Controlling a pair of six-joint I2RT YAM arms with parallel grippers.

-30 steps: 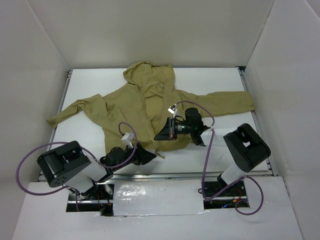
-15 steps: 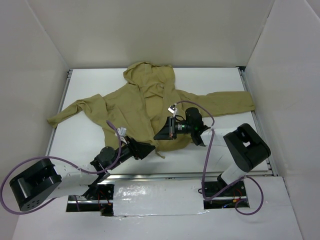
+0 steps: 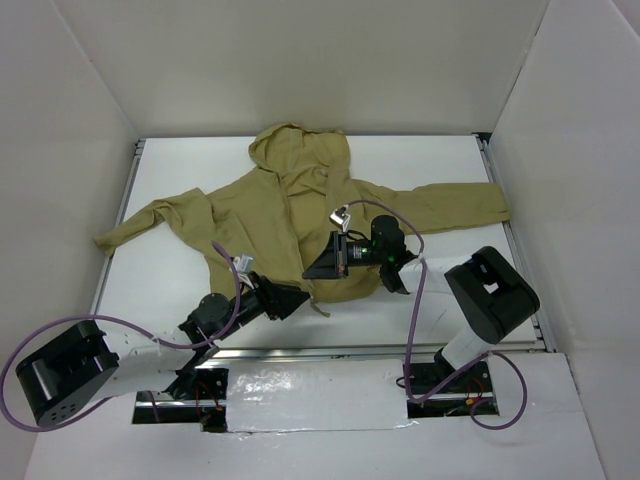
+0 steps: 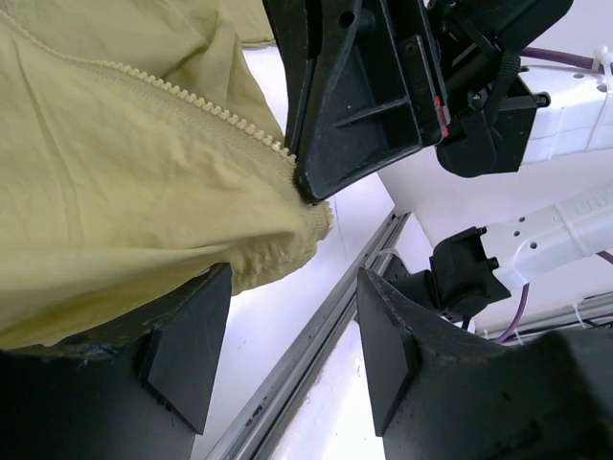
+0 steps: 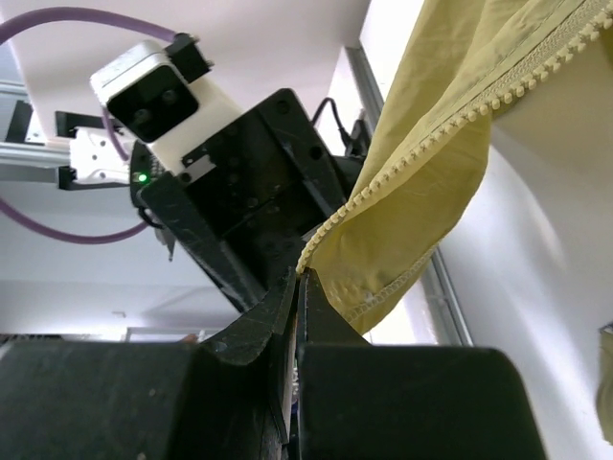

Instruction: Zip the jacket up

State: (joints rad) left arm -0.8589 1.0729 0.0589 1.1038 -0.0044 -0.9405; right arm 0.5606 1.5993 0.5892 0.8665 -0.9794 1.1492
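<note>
Two-fingered right end effector [image 5: 299, 273] pinches wrinkled jacket's [image 3: 280, 200] zipper teeth [image 5: 426, 149]; left end effector [image 4: 292, 287] spread

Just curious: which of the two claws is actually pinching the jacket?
The right gripper: its jaws are shut on the jacket at its zipper edge. The left gripper is open.

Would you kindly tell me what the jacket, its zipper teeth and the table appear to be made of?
The jacket looks like thin woven cloth, matte khaki; it wrinkles and drapes softly. The zipper teeth are probably moulded plastic: pale cream and dull, not metallic. The table seems a smooth white board, possibly laminate; its surface is flat and even.
</note>
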